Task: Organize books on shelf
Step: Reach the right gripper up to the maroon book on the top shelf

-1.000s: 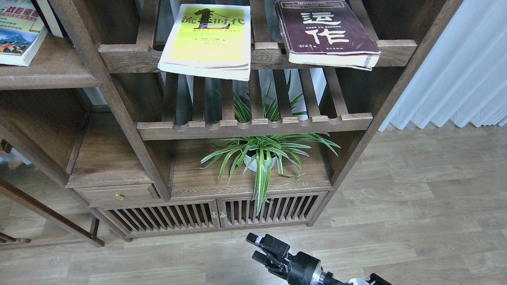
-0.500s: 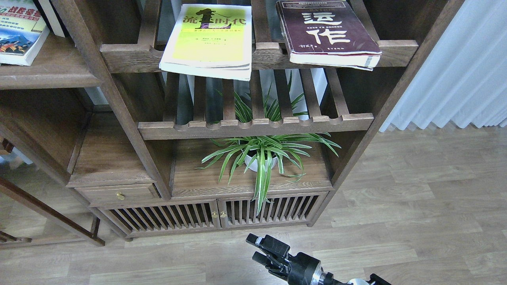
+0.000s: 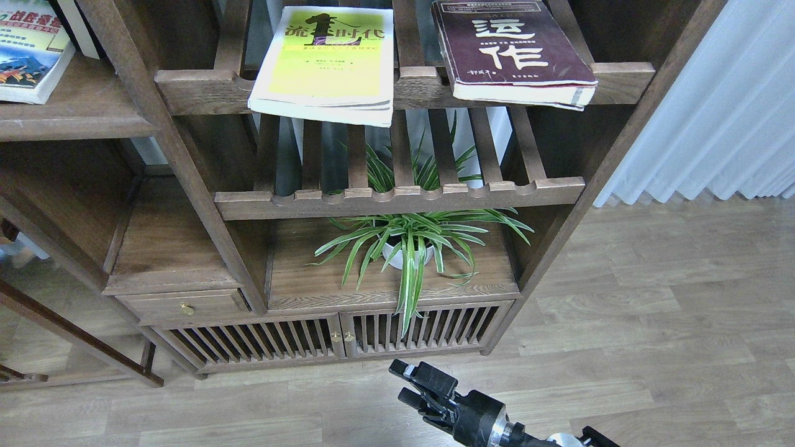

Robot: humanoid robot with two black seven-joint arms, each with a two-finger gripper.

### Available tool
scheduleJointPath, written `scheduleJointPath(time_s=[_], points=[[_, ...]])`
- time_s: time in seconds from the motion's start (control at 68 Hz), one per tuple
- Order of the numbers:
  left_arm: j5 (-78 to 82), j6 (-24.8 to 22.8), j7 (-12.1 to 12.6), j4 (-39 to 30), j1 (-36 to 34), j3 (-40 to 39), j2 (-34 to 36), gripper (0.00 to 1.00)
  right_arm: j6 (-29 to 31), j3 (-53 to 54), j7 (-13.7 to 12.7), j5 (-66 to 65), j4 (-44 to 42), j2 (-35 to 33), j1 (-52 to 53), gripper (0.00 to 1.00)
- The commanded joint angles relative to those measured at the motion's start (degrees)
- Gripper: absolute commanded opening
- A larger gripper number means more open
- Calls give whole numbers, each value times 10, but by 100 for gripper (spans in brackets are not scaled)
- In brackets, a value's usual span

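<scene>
Right end effector [image 3: 413,385] low over floor, grip unclear — yellow-green book [image 3: 326,62], maroon book [image 3: 510,49] far above.

Two books flat on the upper slatted rack [image 3: 199,87]: larger book [image 3: 326,62] left, overhanging the front rail; thicker book [image 3: 512,53] right. Third book [image 3: 28,53] on the plank shelf [image 3: 74,121] at far left. Potted plant [image 3: 410,248] below both racks, on the cabinet top [image 3: 298,292]. End effector [image 3: 417,388] over the floor [image 3: 652,347], in front of the cabinet.
</scene>
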Motion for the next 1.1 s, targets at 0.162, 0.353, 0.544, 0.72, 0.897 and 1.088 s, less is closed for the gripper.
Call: scheduleJointPath(time_s=[0.162,0.353,0.544,0.72,0.897,1.088], points=[[-33,0,-96,-8,193,1,-85,98,0,42,0,0,52,0,-2,99],[-127,0,-104,13,303,-17,-203,99,0,76,0,0,97,0,11,99],[-135,0,-94,64,397,-84,-292,99,0,110,0,-1,146,0,49,99],[-134,0,-94,93,439,-100,-331,99,-7,148,0,1,190,-24,84,99],[-134,0,-94,110,452,-100,-343,99,-41,179,0,2,221,-35,92,99],[-135,0,-94,115,457,-101,-343,99,-73,215,0,2,248,-43,105,99]])
